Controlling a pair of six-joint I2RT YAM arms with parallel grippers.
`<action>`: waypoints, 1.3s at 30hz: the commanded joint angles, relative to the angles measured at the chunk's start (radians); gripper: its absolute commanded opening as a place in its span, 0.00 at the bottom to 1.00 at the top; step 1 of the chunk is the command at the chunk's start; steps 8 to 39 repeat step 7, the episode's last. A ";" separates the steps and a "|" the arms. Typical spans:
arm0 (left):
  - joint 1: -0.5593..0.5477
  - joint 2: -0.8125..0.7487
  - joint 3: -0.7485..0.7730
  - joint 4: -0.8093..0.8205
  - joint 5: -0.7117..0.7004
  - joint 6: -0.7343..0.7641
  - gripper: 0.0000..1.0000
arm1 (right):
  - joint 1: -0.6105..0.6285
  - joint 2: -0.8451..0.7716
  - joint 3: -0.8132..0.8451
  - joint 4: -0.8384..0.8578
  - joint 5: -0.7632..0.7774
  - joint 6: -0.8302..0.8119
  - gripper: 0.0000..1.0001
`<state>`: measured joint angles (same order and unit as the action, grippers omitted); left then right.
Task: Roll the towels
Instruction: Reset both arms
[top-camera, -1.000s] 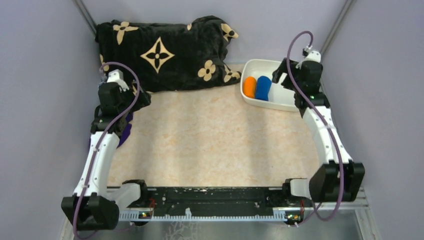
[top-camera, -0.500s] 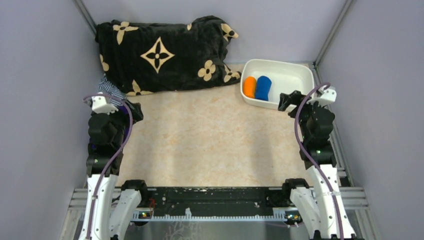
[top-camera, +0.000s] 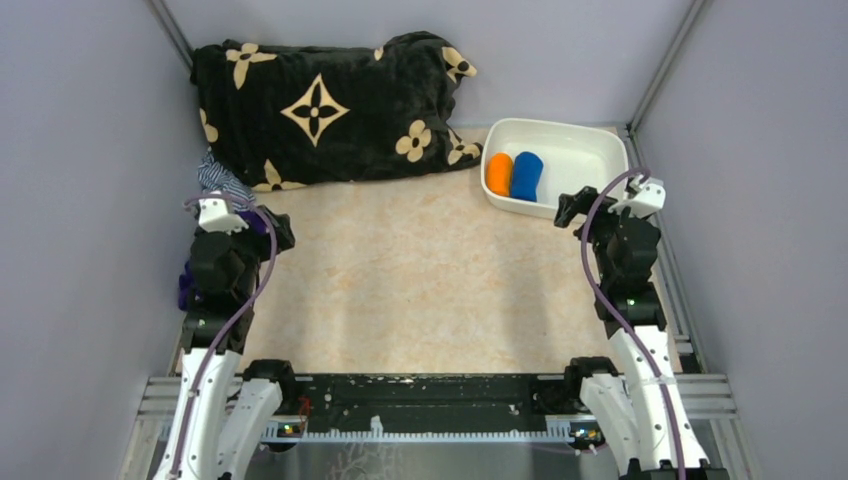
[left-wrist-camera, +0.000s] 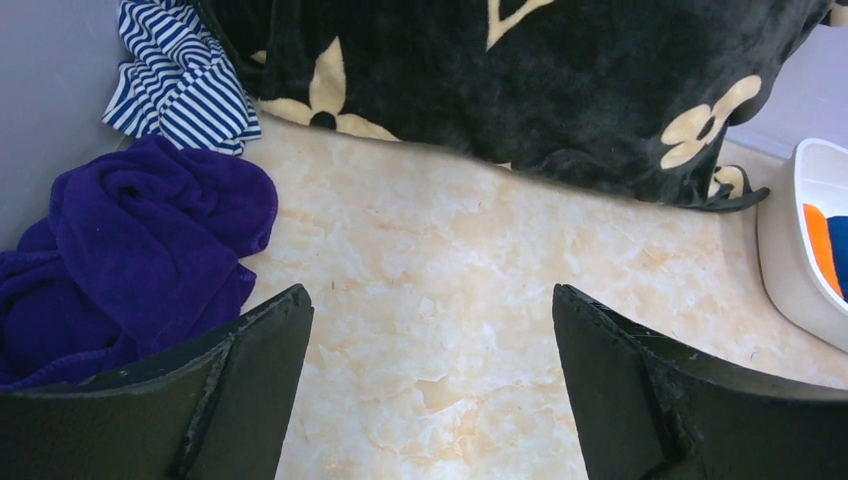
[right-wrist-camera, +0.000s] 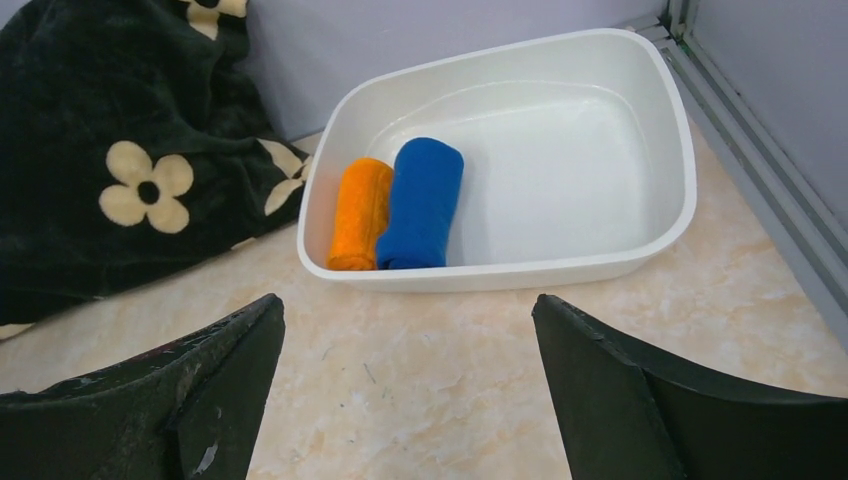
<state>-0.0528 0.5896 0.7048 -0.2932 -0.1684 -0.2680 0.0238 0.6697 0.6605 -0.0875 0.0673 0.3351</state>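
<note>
Your two towels look done: the orange towel (right-wrist-camera: 360, 212) and the blue towel (right-wrist-camera: 422, 203) lie rolled, side by side and touching, in the tub (right-wrist-camera: 680, 150) just ahead of your right gripper (right-wrist-camera: 405, 330). Its jaws stand wide and hold nothing. Your left gripper (left-wrist-camera: 430, 300) is wide too and empty, well apart from the tub. I judge nothing is left for these two. The left wrist view shows plainly what the top view nearly hides: a crumpled purple cloth (left-wrist-camera: 150, 230) beside its left finger and a striped cloth (left-wrist-camera: 180, 80) beyond, against the blanket (left-wrist-camera: 500, 70). The right wrist view alone shows the rolls closely.
</note>
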 joint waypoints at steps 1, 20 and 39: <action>-0.021 -0.006 -0.009 0.040 -0.022 0.023 0.94 | 0.002 -0.004 0.005 0.055 0.055 -0.029 0.94; -0.024 -0.014 -0.006 0.039 -0.031 0.020 0.96 | 0.002 -0.007 0.012 0.054 0.068 -0.035 0.95; -0.024 -0.014 -0.006 0.039 -0.031 0.020 0.96 | 0.002 -0.007 0.012 0.054 0.068 -0.035 0.95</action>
